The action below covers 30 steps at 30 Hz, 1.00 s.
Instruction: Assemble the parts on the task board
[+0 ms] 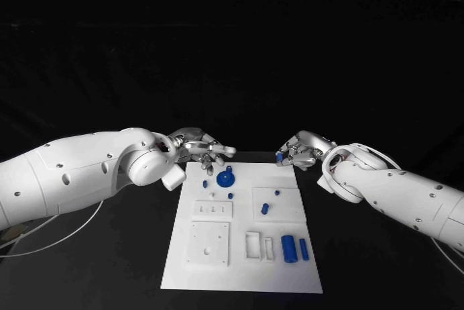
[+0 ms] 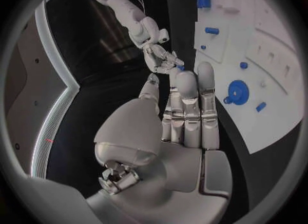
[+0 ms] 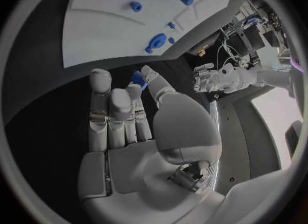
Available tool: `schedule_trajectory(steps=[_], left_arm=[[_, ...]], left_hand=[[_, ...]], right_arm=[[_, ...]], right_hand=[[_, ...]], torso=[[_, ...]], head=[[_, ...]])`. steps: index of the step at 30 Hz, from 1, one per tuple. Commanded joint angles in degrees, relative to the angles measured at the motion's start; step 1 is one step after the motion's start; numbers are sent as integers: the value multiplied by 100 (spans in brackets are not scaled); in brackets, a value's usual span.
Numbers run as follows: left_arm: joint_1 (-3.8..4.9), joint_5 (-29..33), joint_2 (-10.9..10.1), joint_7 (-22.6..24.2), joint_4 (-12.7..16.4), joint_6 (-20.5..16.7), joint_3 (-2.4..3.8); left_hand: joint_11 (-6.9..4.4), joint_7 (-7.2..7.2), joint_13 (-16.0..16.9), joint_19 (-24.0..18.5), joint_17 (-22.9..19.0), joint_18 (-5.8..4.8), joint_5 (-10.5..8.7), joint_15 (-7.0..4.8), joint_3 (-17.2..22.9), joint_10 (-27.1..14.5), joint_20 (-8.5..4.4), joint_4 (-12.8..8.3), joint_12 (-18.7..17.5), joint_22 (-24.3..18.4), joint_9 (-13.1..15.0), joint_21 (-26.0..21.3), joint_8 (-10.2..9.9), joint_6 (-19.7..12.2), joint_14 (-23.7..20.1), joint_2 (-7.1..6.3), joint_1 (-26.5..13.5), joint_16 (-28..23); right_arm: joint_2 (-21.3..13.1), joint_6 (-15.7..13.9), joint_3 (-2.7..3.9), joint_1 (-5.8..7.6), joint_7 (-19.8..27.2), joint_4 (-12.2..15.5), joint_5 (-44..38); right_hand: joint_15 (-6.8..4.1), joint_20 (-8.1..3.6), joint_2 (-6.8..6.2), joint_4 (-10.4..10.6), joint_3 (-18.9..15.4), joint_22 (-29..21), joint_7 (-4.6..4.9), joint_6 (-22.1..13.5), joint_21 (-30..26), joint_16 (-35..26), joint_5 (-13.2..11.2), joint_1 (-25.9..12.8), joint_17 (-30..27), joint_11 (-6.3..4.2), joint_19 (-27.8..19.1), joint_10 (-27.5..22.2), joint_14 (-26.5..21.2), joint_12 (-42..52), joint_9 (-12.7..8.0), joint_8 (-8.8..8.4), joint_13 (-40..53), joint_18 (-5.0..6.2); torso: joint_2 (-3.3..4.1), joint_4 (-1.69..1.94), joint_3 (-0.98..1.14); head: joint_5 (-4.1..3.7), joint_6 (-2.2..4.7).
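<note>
The right silver hand [image 1: 298, 153] hovered at the far right corner of the white rectangular task board [image 1: 242, 273], pinching a small blue plastic part [image 3: 138, 78] between thumb and fingertip. The left silver hand [image 1: 201, 149] hung above the board's far left corner, fingers apart, holding nothing. A round blue disc part [image 1: 226, 180] lay on the board near its far edge.

A black tabletop [image 1: 116, 270] spreads out on every side, dark and plain to the left, right, near and far. Over its left part a thin pale cable [image 1: 43, 237] hangs from the left arm in loose curves, running toward the near left edge. In the right wrist view, a cluttered rack of equipment with wires [image 3: 247, 29] stands in the room beyond the tabletop; its details are too small to tell.
</note>
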Motion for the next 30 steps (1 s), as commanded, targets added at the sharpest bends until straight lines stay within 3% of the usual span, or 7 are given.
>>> schedule_trajectory(steps=[1, 5, 6, 8, 12, 21, 30], left_arm=[[49, -174, 95, -518, -59, 67, 4], [83, -274, 229, -784, -150, -10, 5], [86, -292, 255, -833, -168, -37, 5], [91, -338, 311, -919, -209, -102, 6], [95, -436, 415, -1038, -286, -288, 6], [97, -850, 653, -1339, -392, -714, 6], [95, -1045, 768, -1511, -445, -871, 4]], left_hand=[[-58, -56, 86, 4, 81, -56, 58, -47, 12, 233, -71, 48, 172, 105, 163, 82, 25, 182, -24, -10, -86, 191], [-119, -199, 210, -44, 169, -80, 349, -93, 72, 215, -123, 13, 398, 298, 809, 171, 83, 480, -90, -31, -182, 486], [-121, -199, 240, -80, 121, -77, 355, -91, 101, 198, -125, -26, 417, 435, 1396, 178, 6, 377, -138, -33, -249, 587], [-132, -212, 254, -72, 36, -69, 352, -94, 100, 202, -117, -8, 414, 520, 1761, 132, 8, 367, -145, -58, -312, 617], [-116, -203, 263, -67, -9, -66, 215, -82, 57, 196, -112, 79, 412, 571, 1891, 97, 3, 315, -155, -185, -457, 633], [-90, -185, 549, -33, -187, -57, -21, -68, 553, 69, -92, 621, 479, 827, 2254, -82, -3, 199, -191, -782, -646, 721], [-120, -246, 718, 20, -269, -72, 98, -89, 621, 30, -112, 748, 571, 1197, 3484, -258, 2, 178, -223, -887, -639, 891]], right_arm=[[25, 232, 1, 38, -432, 187, -288], [89, 240, 1, 76, -629, 491, -412], [107, 241, 1, 80, -667, 547, -431], [145, 253, 1, 86, -739, 640, -467], [215, 286, 1, 92, -854, 749, -523], [414, 293, 2, 108, -1152, 870, -665], [554, 310, 2, 112, -1237, 971, -714]], right_hand=[[-28, -29, -28, 22, 49, -2, 15, -22, -15, 12, -31, 19, 5, -14, 251, 20, 10, -11, 0, 12, 8, -68], [-30, -29, -83, 77, 135, -2, 11, -7, -19, 13, -69, 22, 11, -14, 249, 20, 12, -19, 3, 12, 11, -67], [-30, -29, -83, 77, 135, -2, 11, -7, -19, 13, -69, 22, 11, -14, 249, 20, 12, -19, 3, 12, 11, -67], [-30, -30, -93, 87, 142, 0, 13, -12, -11, 8, -70, 20, 9, -14, 252, 21, 11, -19, 2, 12, 11, -67], [-30, -30, -110, 108, 156, 0, 13, -18, -12, 4, -79, 17, 8, -14, 252, 15, 11, -31, 2, 13, 5, -67], [-28, -28, -190, 202, 276, -18, 18, -37, -44, -16, -158, 31, 5, -10, 250, -8, 12, -62, 8, 13, -14, -65], [-22, -23, -226, 248, 320, -16, 29, -77, -36, -20, -170, 34, 9, -5, 253, -2, 12, -64, 4, 11, -19, -65]], torso=[[-32, -3, 8], [-18, -13, 10], [-15, -13, 13], [-16, -5, 19], [-21, 6, 23], [-17, -1, 7], [-18, -2, 10]], head=[[35, 14], [20, 48], [27, 46], [29, 57], [37, 59], [62, 53], [57, 45]])
